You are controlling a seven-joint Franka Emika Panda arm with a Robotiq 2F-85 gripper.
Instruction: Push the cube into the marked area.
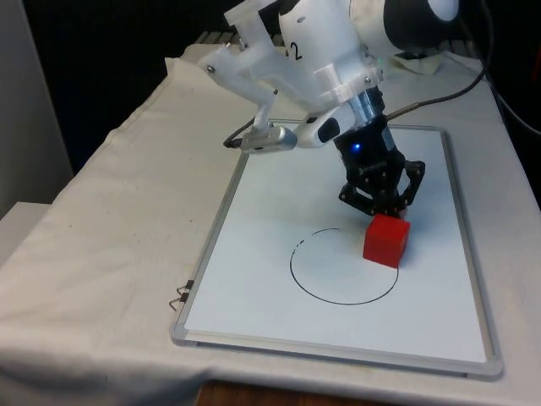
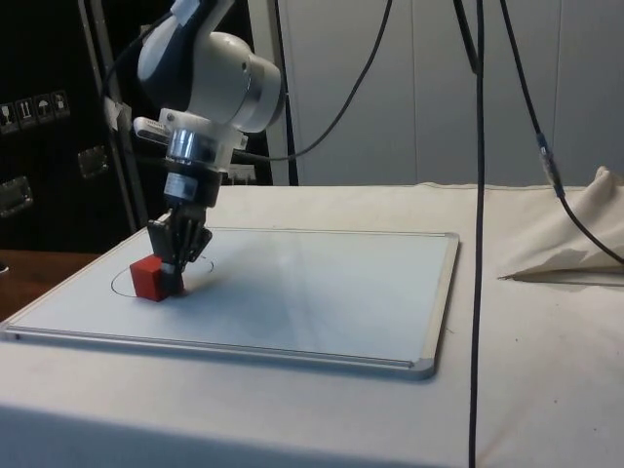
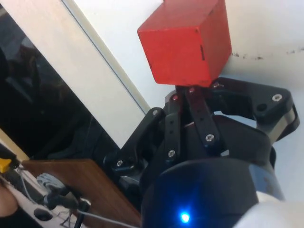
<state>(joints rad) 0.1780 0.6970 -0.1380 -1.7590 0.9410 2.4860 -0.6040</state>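
A red cube (image 1: 386, 240) (image 2: 149, 278) (image 3: 186, 42) rests on the whiteboard (image 1: 279, 194), straddling the right side of a hand-drawn black circle (image 1: 342, 266) as the front view has it. My black gripper (image 1: 382, 210) (image 2: 175, 263) (image 3: 184, 89) is tilted just behind the cube, its fingertips down at the board and touching the cube's far face. The two fingers are pressed together with nothing between them. In the side view the circle's line (image 2: 122, 283) shows on both sides of the cube.
The whiteboard has a metal frame (image 1: 211, 245) and lies on the white cloth (image 1: 110, 237). A small metal clip (image 1: 179, 296) lies at the board's near left corner. Black cables (image 2: 480, 195) hang down in the side view. A wooden edge (image 3: 85, 185) lies beyond the table.
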